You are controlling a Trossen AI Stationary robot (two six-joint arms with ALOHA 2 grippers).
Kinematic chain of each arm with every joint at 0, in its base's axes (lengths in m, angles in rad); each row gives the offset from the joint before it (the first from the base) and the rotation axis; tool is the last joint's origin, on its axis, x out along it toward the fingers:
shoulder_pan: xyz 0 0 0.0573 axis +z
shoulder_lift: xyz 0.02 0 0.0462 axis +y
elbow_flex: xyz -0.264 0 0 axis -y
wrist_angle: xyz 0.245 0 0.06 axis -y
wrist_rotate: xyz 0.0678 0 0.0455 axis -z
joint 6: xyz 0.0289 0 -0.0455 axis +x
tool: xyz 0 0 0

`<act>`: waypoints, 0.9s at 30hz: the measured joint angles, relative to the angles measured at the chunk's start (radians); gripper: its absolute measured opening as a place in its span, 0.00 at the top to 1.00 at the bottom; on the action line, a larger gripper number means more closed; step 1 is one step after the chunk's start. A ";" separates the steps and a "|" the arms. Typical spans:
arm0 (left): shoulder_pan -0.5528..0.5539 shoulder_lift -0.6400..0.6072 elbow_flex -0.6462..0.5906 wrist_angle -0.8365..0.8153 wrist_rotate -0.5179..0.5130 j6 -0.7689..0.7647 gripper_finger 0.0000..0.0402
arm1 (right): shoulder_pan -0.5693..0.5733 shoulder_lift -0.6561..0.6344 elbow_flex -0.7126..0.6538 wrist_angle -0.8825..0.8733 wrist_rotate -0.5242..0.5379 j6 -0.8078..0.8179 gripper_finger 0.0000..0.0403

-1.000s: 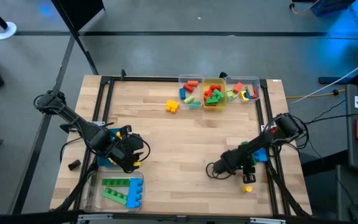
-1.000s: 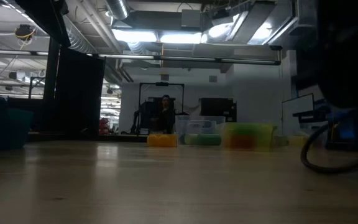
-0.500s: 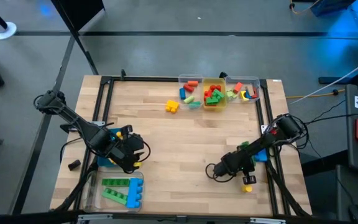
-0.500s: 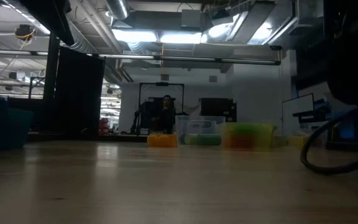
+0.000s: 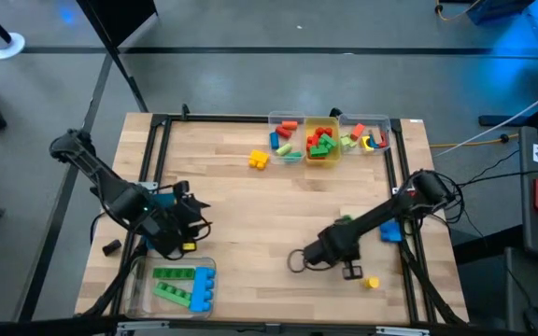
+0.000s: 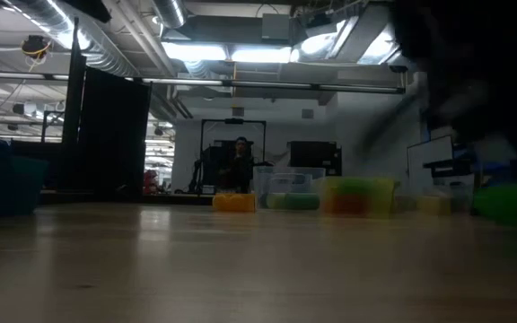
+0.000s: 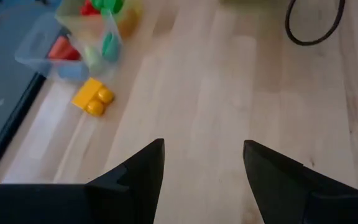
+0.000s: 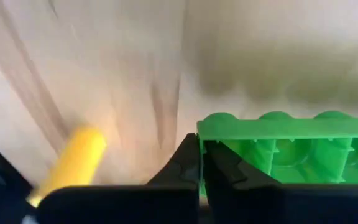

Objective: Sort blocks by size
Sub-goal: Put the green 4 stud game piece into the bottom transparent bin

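Table (image 5: 278, 205): pale wooden planks with visible grain, edged by a dark metal frame.
Right gripper (image 5: 299, 260): low over the table's near right part; two dark fingers closed on the thin wall of a green studded brick, seen between them in the right wrist view.
Left gripper (image 7: 202, 163): held above the table's near left part; two dark wedge-shaped fingers spread wide, nothing between them.
Near-left bin (image 5: 138, 291): clear plastic, rectangular; long green bars (image 5: 174, 274) and a blue studded brick (image 5: 202, 291) are kept in it.
Far bins (image 5: 329, 140): three small plastic tubs, two clear with a yellow one between them, in a row at the far edge, filled with mixed red, green, blue, orange and yellow bricks.
Yellow brick (image 5: 258, 161): chunky, studded, lying loose on the wood just beside the far bins.
Small yellow block (image 5: 373, 282): rounded, lying near the right gripper at the near right edge.
Blue brick (image 5: 392, 231): lying beside the right arm, near the table's right rail.
Cable loop (image 7: 314, 22): thin, black, round, seen in the left wrist view.
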 joint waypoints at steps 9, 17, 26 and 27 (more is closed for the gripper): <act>-0.004 -0.026 0.000 -0.003 -0.072 0.069 0.49 | -0.121 0.000 0.272 0.351 0.087 0.001 0.99; -0.004 -0.026 0.000 -0.034 -0.080 0.066 0.49 | -0.136 0.000 0.329 0.954 0.018 -0.074 0.99; 0.002 -0.026 0.000 -0.048 -0.147 0.061 0.49 | -0.136 0.137 0.328 1.457 -0.036 -0.154 0.98; 0.004 -0.026 0.000 -0.055 -0.147 0.058 0.49 | -0.136 0.158 0.328 1.515 -0.060 -0.154 0.98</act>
